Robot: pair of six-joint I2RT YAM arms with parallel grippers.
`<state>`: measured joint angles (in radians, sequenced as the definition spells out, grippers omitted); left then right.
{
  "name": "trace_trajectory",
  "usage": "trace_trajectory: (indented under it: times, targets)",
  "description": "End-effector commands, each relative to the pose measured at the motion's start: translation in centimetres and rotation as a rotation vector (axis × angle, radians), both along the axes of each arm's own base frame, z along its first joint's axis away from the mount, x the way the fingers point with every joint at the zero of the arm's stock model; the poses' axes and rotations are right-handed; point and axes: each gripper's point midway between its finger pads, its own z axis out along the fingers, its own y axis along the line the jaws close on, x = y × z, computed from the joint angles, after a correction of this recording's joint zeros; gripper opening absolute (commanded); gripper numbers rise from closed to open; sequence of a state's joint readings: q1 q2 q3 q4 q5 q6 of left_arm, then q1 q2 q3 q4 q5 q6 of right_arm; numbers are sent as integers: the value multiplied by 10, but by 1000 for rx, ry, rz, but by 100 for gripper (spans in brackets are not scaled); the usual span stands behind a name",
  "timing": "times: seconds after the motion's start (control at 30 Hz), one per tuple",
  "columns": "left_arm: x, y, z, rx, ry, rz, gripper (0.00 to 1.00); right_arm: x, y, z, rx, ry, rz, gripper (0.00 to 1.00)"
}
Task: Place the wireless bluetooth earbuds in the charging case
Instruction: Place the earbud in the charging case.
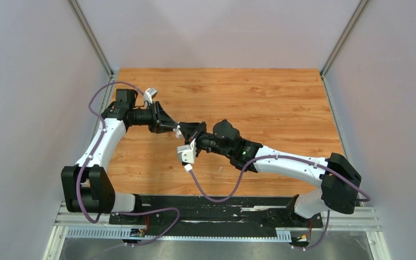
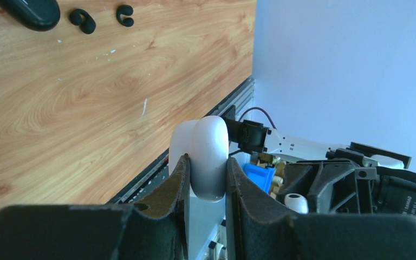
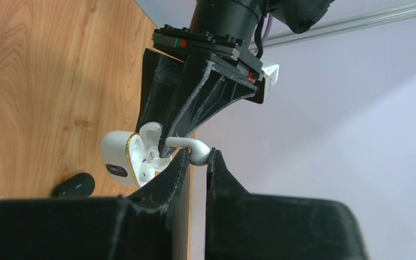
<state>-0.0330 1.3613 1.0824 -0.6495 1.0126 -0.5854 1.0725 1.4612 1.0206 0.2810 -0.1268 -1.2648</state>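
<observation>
White earbud (image 3: 197,151) beside open case (image 3: 116,157), black earbuds (image 2: 82,20) apart

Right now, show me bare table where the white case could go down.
The table is bare along the back wall and on its right side, between the right arm and the side wall. The middle is crowded: the left gripper holds the white case, the right gripper a white earbud, near the black case and black earbuds.
</observation>
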Motion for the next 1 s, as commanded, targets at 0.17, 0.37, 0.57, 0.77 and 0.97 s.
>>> trace_trajectory:
  times: [0.17, 0.37, 0.57, 0.77, 0.97]
  targets:
    - [-15, -10, 20, -131, 16, -11, 0, -1, 6, -19, -67, -48, 19, 0]
    - [-15, -10, 20, -143, 26, -10, 0, 2, 7, -23, -89, -61, 9, 0]
    - [-15, -11, 22, -154, 29, -13, 0, 1, 5, -27, -113, -65, 16, 0]
    - [-12, -11, 21, -154, 27, -11, 0, -2, 1, -27, -120, -64, 20, 0]
    - [-11, -11, 18, -153, 27, -5, 0, -5, -6, -25, -118, -55, 16, 0]
